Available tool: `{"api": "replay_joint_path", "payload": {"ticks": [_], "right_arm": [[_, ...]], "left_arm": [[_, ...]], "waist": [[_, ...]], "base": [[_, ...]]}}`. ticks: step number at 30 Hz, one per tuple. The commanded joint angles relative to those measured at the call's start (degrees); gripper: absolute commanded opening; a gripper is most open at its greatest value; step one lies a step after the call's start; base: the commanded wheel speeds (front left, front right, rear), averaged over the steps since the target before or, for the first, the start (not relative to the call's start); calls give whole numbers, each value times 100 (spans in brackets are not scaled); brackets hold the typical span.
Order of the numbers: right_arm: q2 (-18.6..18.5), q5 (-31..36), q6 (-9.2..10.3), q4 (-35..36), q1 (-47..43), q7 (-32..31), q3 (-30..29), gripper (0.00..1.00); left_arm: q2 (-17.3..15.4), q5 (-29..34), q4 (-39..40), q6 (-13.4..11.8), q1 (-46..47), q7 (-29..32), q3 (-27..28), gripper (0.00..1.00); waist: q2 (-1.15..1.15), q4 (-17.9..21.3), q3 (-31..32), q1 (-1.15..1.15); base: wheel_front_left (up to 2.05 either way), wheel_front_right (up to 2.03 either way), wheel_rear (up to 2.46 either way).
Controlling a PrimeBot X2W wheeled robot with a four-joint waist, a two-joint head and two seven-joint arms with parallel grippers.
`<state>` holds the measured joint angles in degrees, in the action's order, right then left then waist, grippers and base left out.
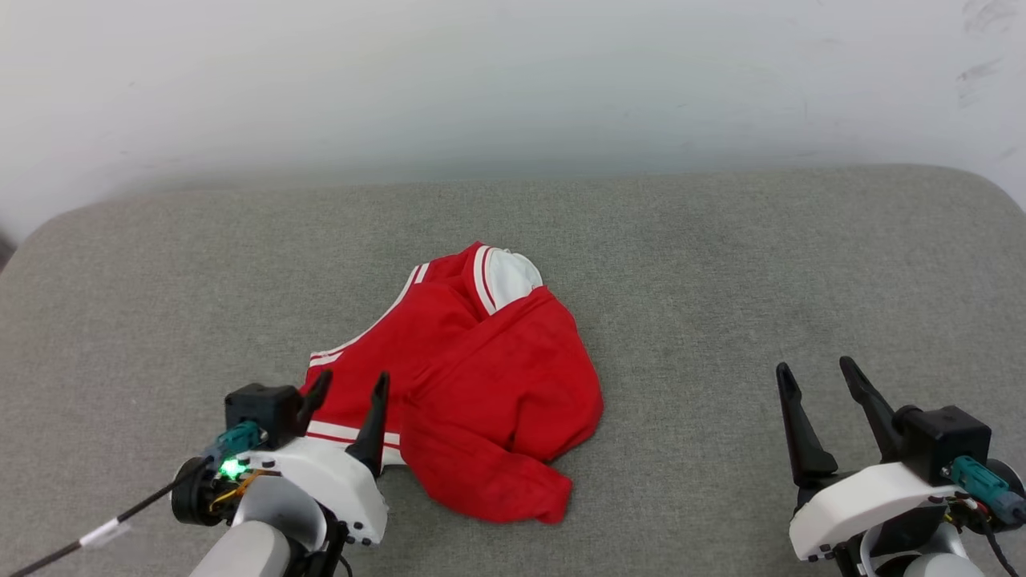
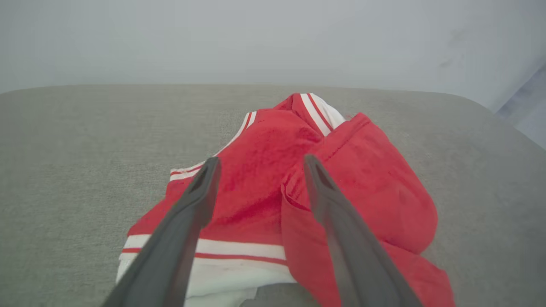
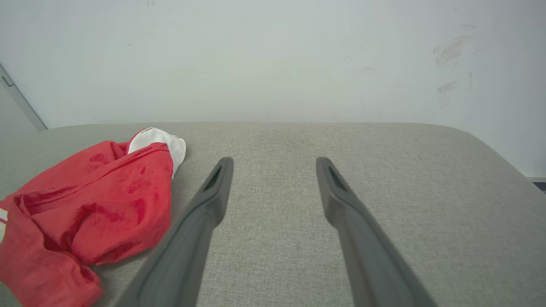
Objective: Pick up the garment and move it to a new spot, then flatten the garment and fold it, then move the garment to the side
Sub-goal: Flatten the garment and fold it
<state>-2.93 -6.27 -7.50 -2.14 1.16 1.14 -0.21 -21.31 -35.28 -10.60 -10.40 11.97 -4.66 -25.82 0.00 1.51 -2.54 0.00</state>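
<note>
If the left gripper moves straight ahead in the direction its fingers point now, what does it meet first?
Most likely the white wall behind: the open left gripper points nearly level and would pass over the garment's red cloth, which lies below and beyond the fingers. How high the tips are above the cloth is unclear.

No legible text or numbers — none on the garment [image 1: 481, 377]

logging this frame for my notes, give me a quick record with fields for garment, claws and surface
garment: red with white striped trim, crumpled in a heap, not flattened
left claw: open, poised over the garment's near striped hem, no contact
right claw: open, over bare surface, apart from the garment
surface: grey fabric pad, white wall behind
</note>
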Motion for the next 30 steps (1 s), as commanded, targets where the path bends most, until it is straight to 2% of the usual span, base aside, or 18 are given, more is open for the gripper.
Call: {"api": "replay_joint_path", "payload": {"ticks": [1,9,13,14,15,16,24,30], "right_arm": [[7,34,2,30,-29,-18,13,100],[7,-55,2,-8,43,27,138,100],[8,-120,2,-71,84,74,171,100],[7,-127,2,-89,93,93,177,100],[7,-138,2,-109,106,96,188,100],[7,-158,2,-132,117,107,194,100],[8,-174,2,-257,106,185,69,100],[7,-55,2,-184,157,142,-34,100]], "left_arm": [[-60,-79,-40,123,113,245,-79,100],[-277,-537,-537,814,557,1907,-560,100],[-307,-686,-728,1026,792,2443,-685,100],[-306,-729,-769,1061,851,2534,-710,87],[-302,-751,-806,1099,891,2600,-728,39],[-297,-741,-834,1145,949,2625,-747,0],[-169,-326,-596,1275,1343,2384,-1031,0],[83,61,-14,1493,1527,2380,-1608,0]], "waist": [[0,19,-5,0],[0,218,-93,0],[0,346,-184,0],[0,372,-203,0],[0,407,-231,0],[0,435,-248,0],[0,446,-259,0],[0,284,-177,0]], "base": [[0,0,0],[0,0,0],[0,0,0],[0,0,0],[0,0,0],[0,0,0],[0,0,0],[0,0,0]]}}
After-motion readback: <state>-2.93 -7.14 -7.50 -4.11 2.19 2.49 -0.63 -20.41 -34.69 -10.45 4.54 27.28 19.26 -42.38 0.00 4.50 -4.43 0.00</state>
